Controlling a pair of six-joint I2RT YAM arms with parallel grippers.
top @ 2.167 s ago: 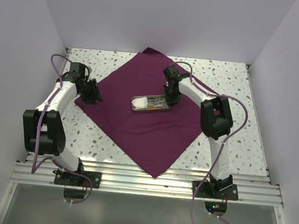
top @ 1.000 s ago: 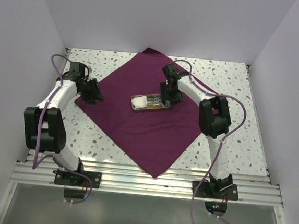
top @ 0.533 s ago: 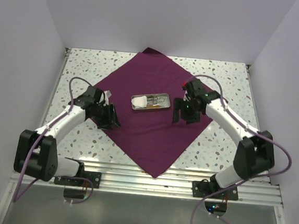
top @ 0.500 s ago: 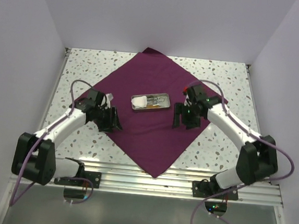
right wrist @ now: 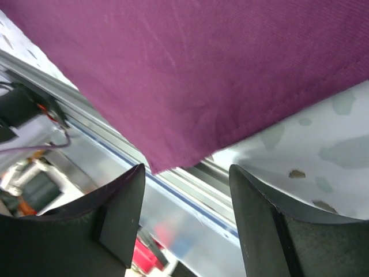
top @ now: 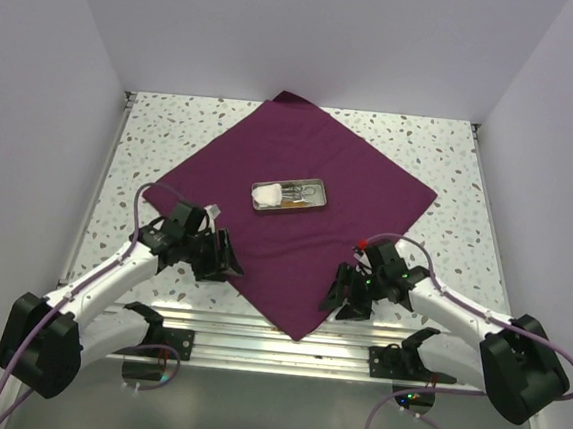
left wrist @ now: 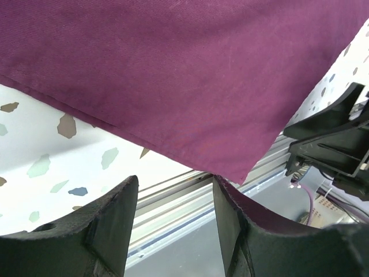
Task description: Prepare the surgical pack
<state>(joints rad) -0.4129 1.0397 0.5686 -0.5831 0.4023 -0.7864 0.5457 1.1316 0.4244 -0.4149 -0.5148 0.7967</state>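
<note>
The maroon cloth (top: 273, 143) of the surgical pack lies flat as a diamond on the speckled table. At its middle sits the small metal tray (top: 313, 199), holding white gauze (top: 266, 197) and steel scissors (top: 294, 189). My left gripper (top: 228, 262) stands open at the cloth's near left edge. My right gripper (top: 332, 297) stands open at the near right edge. In the left wrist view the cloth (left wrist: 173, 75) fills the top and its near corner hangs just ahead of the open left gripper (left wrist: 176, 190). In the right wrist view the cloth (right wrist: 190, 75) ends in the same corner ahead of the open right gripper (right wrist: 187, 179). Neither holds anything.
An aluminium rail (top: 285, 347) runs along the table's near edge, right under the cloth's near corner. White walls close in the table at the back and both sides. Purple cables (top: 141, 212) trail from both arms.
Both arms have swung from beside the tray to the near edge, flanking the cloth's near corner. Cloth and tray have not moved.
</note>
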